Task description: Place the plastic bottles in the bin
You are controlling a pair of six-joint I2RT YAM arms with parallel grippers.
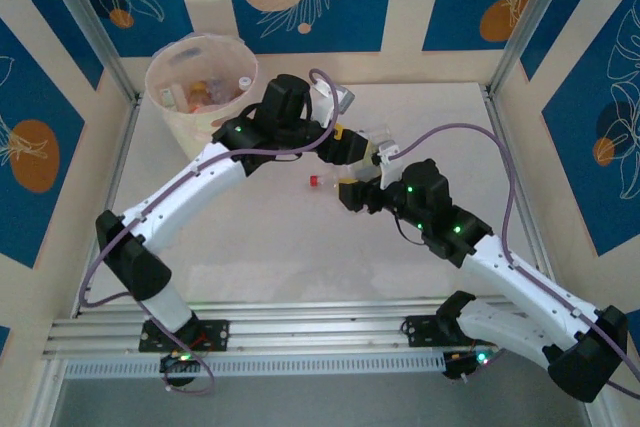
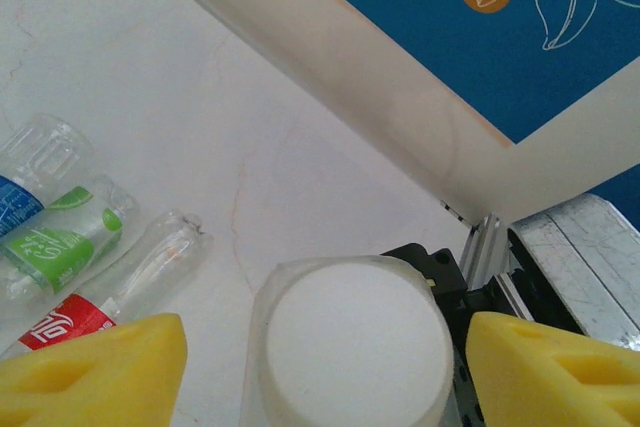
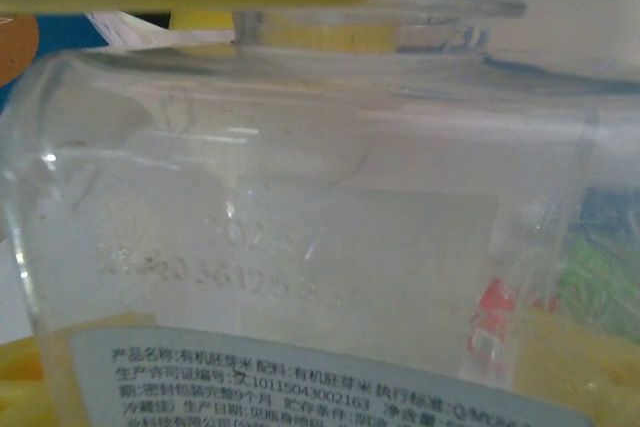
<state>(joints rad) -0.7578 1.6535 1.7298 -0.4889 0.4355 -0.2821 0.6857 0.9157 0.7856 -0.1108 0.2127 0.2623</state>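
Left fingers (image 2: pixel 90 367) flank a white cap (image 2: pixel 355 347), right fingers (image 3: pixel 25 372) pinch clear bottle (image 3: pixel 300 197) above pale table (image 2: pixel 250 97).

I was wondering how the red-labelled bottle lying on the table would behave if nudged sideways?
The red-labelled bottle looks clear and empty, so probably light. Lying on its side on the smooth table, it would likely roll when nudged. Its thin-looking wall may dent if squeezed.
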